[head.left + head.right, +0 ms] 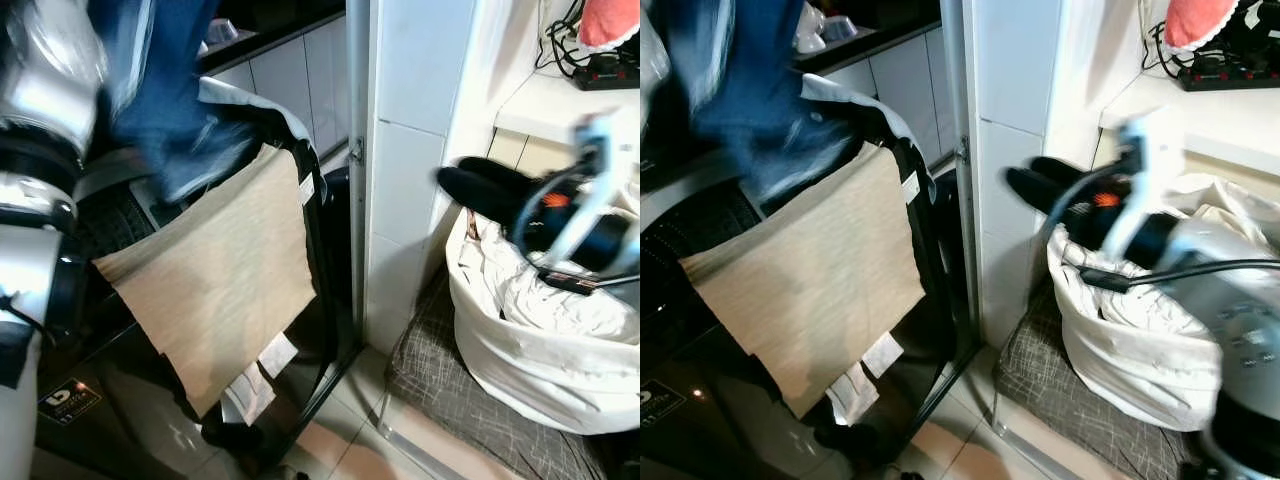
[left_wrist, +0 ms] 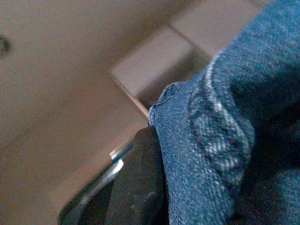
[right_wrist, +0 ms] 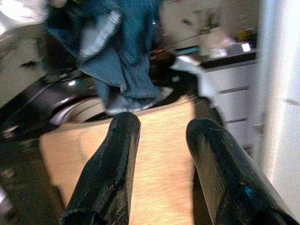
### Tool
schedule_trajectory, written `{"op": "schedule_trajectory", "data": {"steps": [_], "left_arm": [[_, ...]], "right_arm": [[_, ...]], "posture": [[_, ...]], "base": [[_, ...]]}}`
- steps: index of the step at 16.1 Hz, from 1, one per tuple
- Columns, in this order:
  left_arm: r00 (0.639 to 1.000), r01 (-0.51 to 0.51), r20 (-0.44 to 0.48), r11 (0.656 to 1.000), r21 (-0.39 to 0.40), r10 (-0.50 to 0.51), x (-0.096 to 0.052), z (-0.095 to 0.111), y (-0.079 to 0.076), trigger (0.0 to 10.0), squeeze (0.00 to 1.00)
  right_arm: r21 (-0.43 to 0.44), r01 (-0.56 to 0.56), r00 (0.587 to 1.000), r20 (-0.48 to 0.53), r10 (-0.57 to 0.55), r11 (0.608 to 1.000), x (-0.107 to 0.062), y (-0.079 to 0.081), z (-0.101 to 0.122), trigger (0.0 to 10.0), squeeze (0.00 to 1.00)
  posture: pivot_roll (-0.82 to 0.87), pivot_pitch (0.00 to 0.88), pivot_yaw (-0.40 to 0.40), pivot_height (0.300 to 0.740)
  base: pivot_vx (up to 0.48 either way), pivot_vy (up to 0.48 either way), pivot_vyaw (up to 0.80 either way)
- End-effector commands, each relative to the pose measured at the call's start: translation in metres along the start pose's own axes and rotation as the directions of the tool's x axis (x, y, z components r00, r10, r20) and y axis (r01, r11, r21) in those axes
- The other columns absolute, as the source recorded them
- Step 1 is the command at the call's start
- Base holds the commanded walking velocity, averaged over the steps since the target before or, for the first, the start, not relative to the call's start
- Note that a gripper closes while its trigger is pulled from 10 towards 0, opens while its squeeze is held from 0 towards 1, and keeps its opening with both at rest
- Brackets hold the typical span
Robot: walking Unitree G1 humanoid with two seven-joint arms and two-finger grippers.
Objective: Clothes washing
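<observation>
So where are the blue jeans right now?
The blue jeans hang high on the robot's left, held up by the left gripper above the tan cloth draped over the washing machine.

Left arm: silver casing, black joint bands.
Right arm: silver shell, black cables, orange mark.
Right gripper: two glossy black fingers.

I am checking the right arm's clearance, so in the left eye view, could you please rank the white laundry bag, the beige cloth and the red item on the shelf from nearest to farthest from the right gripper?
1. White laundry bag: directly below the right gripper.
2. Red item on the shelf: up on the robot's right.
3. Beige cloth: draped across on the left.
</observation>
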State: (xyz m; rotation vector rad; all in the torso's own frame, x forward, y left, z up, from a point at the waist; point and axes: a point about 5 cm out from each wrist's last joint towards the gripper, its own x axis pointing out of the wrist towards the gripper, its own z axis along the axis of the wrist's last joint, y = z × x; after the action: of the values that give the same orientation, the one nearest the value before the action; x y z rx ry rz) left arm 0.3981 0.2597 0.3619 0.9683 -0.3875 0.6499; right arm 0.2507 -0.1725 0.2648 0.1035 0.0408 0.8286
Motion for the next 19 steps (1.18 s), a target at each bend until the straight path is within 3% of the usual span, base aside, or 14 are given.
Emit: {"op": "schedule_trajectory", "data": {"steps": [1, 2, 3, 5, 6, 7, 8, 9, 13, 16, 18, 19], "left_arm": [[0.993, 0.063, -0.104, 0.997, 0.036, -0.059, -0.008, -0.023, -0.011, 0.0, 0.00], [0.980, 0.131, -0.156, 0.991, 0.024, -0.126, -0.018, -0.035, -0.028, 0.0, 0.00], [0.922, 0.298, -0.237, 0.952, -0.069, -0.305, -0.041, -0.050, -0.060, 0.0, 0.00], [0.863, 0.337, -0.311, 0.913, -0.232, -0.398, -0.058, -0.061, -0.078, 10.0, 0.00], [0.758, 0.343, -0.420, 0.853, -0.393, -0.498, -0.079, -0.079, -0.095, 10.0, 0.00], [0.684, 0.319, -0.489, 0.825, -0.466, -0.541, -0.092, -0.091, -0.102, 10.0, 1.00], [0.662, 0.283, -0.515, 0.818, -0.502, -0.545, -0.096, -0.094, -0.103, 10.0, 1.00], [0.616, 0.243, -0.535, 0.786, -0.568, -0.578, -0.102, -0.098, -0.106, 10.0, 1.00], [0.574, 0.233, -0.511, 0.725, -0.648, -0.640, -0.101, -0.098, -0.105, 10.0, 1.00], [0.570, 0.181, -0.506, 0.700, -0.690, -0.647, -0.099, -0.097, -0.104, 10.0, 1.00], [0.583, 0.170, -0.493, 0.690, -0.703, -0.646, -0.095, -0.095, -0.102, 10.0, 1.00], [0.612, 0.162, -0.490, 0.705, -0.691, -0.621, -0.090, -0.094, -0.098, 10.0, 1.00]], "right_arm": [[-0.028, -0.077, 0.997, -0.018, 0.077, 0.997, 0.005, 0.015, -0.001, 10.0, 0.00], [-0.030, -0.089, 0.996, -0.025, 0.089, 0.996, 0.008, 0.018, -0.003, 10.0, 0.00], [-0.015, -0.075, 0.997, -0.016, 0.075, 0.997, 0.014, 0.017, -0.005, 10.0, 0.00], [-0.010, -0.072, 0.997, -0.016, 0.072, 0.997, 0.019, 0.019, -0.006, 10.0, 0.00], [-0.006, -0.080, 0.997, -0.017, 0.080, 0.997, 0.025, 0.025, -0.008, 10.0, 0.00], [-0.006, -0.093, 0.996, -0.018, 0.093, 0.996, 0.028, 0.030, -0.009, 10.0, 0.00], [-0.006, -0.100, 0.995, -0.018, 0.099, 0.995, 0.029, 0.032, -0.009, 10.0, 0.00], [-0.004, -0.107, 0.994, -0.015, 0.107, 0.994, 0.030, 0.034, -0.009, 10.0, 0.00], [0.003, -0.096, 0.995, -0.024, 0.096, 0.995, 0.030, 0.032, -0.009, 10.0, 0.00], [0.006, -0.093, 0.995, -0.029, 0.093, 0.996, 0.032, 0.031, -0.009, 10.0, 0.00], [0.004, -0.090, 0.996, -0.029, 0.090, 0.996, 0.033, 0.030, -0.008, 10.0, 0.00], [0.003, -0.082, 0.997, -0.016, 0.082, 0.997, 0.033, 0.028, -0.006, 10.0, 0.00]], "posture": [[-0.09, 0.000, 0.140, 0.740], [-0.09, 0.000, 0.136, 0.740], [-0.09, 0.000, 0.130, 0.740], [-0.10, 0.000, 0.130, 0.740], [-0.10, 0.000, 0.132, 0.740], [-0.11, 0.000, 0.134, 0.740], [-0.11, 0.000, 0.134, 0.740], [-0.11, 0.000, 0.131, 0.740], [-0.10, 0.000, 0.119, 0.740], [-0.10, 0.000, 0.118, 0.740], [-0.09, 0.000, 0.117, 0.740], [-0.09, 0.000, 0.116, 0.740]], "base": [[0.000, 0.000, 0.00], [0.000, 0.000, 0.00], [0.000, 0.000, 0.00], [0.000, 0.000, 0.00], [0.000, 0.000, 0.00], [0.000, 0.000, 0.00], [0.000, 0.000, 0.00], [0.000, 0.000, 0.00], [0.000, 0.000, 0.00], [0.000, 0.000, 0.00], [0.000, 0.000, 0.00], [0.000, 0.000, 0.00]]}}
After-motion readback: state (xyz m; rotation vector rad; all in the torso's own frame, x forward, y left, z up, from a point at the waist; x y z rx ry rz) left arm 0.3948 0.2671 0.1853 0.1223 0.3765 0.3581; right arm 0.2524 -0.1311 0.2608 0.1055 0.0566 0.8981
